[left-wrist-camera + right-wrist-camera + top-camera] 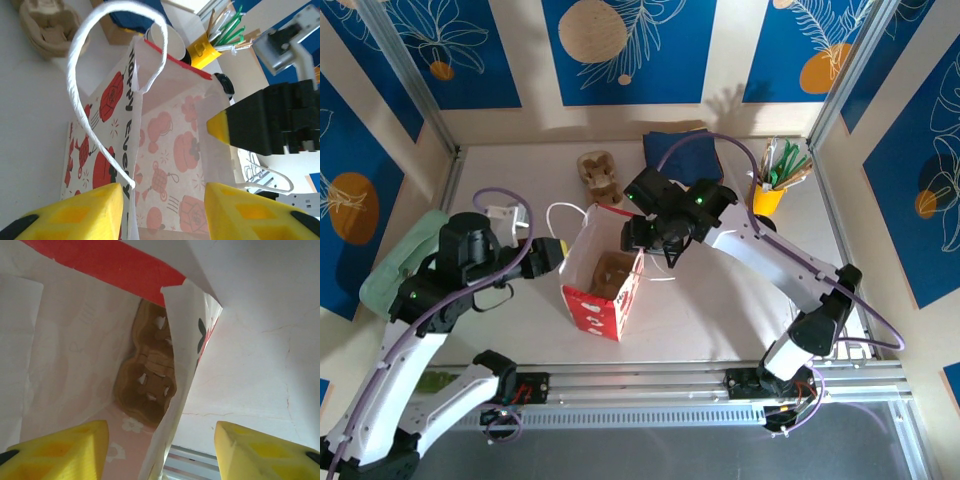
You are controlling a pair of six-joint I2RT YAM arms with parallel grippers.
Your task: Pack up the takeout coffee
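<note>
A white table (720, 310) carries a red-and-white printed paper bag with white string handles (595, 300), standing open near its middle. A brown moulded pulp cup carrier (147, 380) lies on the bag's floor. The left gripper (165, 210) sits at the bag's left side and the right gripper (160, 450) over its right wall, each with jaws spread and a bag wall between the fingers. A white-rimmed paper cup (161, 37) shows beyond the bag's far edge, near a yellow cup of stirrers (768, 200) toward the table's far right corner.
</note>
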